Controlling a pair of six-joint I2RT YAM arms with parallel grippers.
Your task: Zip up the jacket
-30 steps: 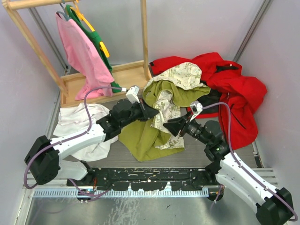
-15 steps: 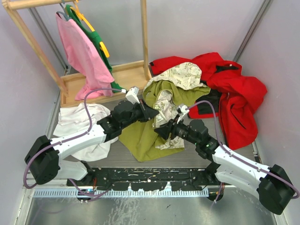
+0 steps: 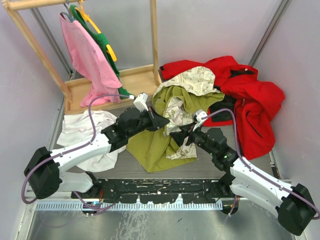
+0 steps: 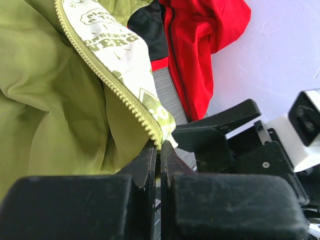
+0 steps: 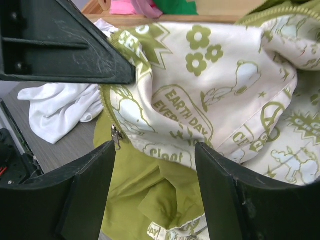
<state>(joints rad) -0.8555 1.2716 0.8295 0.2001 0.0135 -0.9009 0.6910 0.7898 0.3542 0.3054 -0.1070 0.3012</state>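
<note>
In the top view the jacket (image 3: 172, 107) lies heaped mid-frame on the tabletop (image 3: 210, 165), with the olive shell underneath and the cream printed lining turned up. It looks like soft, light cloth that would sag and slide, so I judge that only the zipper edges offer a firm hold. Both arms reach in low from the bottom corners. The left end effector (image 3: 165, 121) and right end effector (image 3: 176, 136) nearly meet over the front opening.

In the left wrist view the fingers are pressed together, clamped on the lower end of the zipper tape (image 4: 107, 80), whose teeth run off to the upper left.

In the right wrist view the fingers stand apart and hold nothing. The zipper pull (image 5: 116, 136) hangs just above the lower-left finger. It is small and stiff, probably the part to take.
</note>
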